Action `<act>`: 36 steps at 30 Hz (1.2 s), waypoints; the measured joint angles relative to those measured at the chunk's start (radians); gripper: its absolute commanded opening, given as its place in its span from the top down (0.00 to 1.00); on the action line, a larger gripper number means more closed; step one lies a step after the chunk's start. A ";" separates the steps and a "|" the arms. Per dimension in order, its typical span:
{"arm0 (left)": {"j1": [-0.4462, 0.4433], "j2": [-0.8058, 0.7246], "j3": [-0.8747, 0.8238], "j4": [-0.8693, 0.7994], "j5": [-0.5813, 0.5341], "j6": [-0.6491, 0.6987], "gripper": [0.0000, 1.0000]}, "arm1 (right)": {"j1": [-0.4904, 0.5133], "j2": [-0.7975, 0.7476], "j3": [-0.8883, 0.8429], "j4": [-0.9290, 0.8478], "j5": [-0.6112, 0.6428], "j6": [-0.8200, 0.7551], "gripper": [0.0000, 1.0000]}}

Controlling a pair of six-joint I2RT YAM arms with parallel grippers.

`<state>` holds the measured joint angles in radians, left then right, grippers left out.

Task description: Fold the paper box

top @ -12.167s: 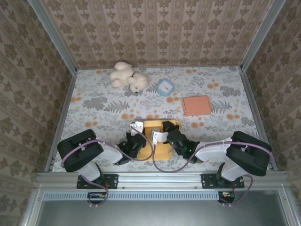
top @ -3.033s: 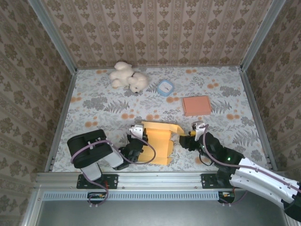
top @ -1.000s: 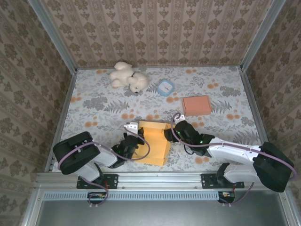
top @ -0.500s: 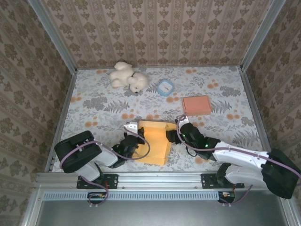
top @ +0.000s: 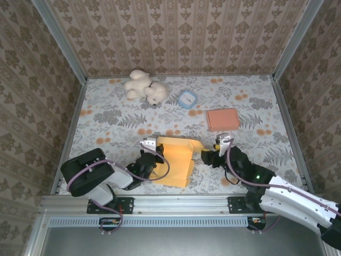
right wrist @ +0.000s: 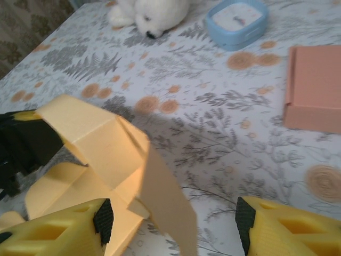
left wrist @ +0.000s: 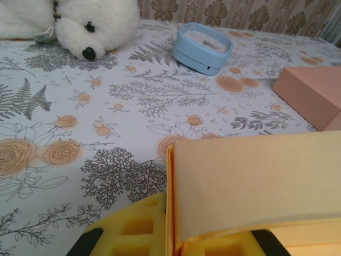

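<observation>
The floral table carries everything, and the paper box lies on it at the near edge, between the 2 arms. It is a yellow sheet, partly folded: 1 panel stands up along its left side and a creased flap lifts off its right side.

The right gripper sits just right of the paper box with its jaws spread wide. The raised flap pokes into the gap between them without being pinched, which looks like a line-up for catching or pushing that flap over.

The left gripper is at the box's left edge, clamped on the upright panel. Judging by the pose, it acts as an anchor so the sheet does not slide while the other side is worked.

The plush toy, the pink box and the blue dish all lie beyond the paper box, well apart from it, out of the folding area.
</observation>
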<state>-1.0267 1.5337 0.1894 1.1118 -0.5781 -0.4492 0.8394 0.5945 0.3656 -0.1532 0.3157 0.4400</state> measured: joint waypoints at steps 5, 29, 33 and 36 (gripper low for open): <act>0.001 -0.022 -0.008 -0.016 0.017 0.000 0.92 | -0.048 -0.047 -0.035 -0.060 0.051 0.005 0.33; 0.001 -0.045 -0.021 -0.028 0.035 0.000 0.92 | -0.071 0.148 -0.120 0.197 -0.168 0.007 0.34; 0.001 -0.029 -0.018 -0.013 0.041 0.000 0.92 | -0.071 0.179 -0.120 0.231 -0.175 0.004 0.34; 0.001 -0.019 -0.015 -0.003 0.043 0.000 0.92 | -0.071 0.208 -0.120 0.256 -0.175 0.000 0.34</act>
<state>-1.0256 1.5150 0.1745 1.1088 -0.5346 -0.4496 0.7681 0.8028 0.2455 0.1024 0.1406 0.4404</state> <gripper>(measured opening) 0.095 0.662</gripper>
